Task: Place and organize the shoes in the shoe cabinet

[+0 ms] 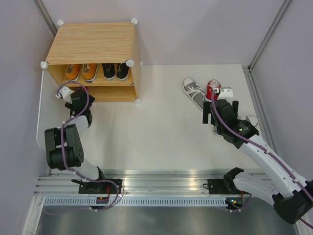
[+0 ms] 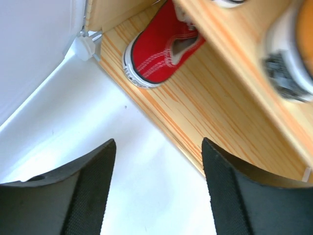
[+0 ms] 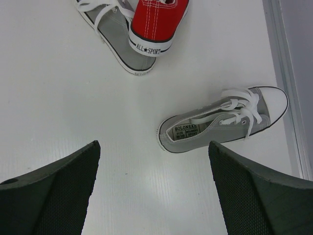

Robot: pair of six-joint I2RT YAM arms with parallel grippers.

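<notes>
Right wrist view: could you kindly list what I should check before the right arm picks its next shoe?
1. Right end effector open: ok.
2. Lone grey shoe lies apart from the other shoes: ok.
3. Table red shoe clear of the second grey shoe: not ok, they overlap.
4. Left end effector open and empty: ok.
5. Free room beside the shelved red shoe in the shoe cabinet: ok.

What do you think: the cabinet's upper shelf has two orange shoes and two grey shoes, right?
Not quite. The cabinet's upper shelf has two orange shoes and two black shoes, not grey; the top external view shows it.
</notes>
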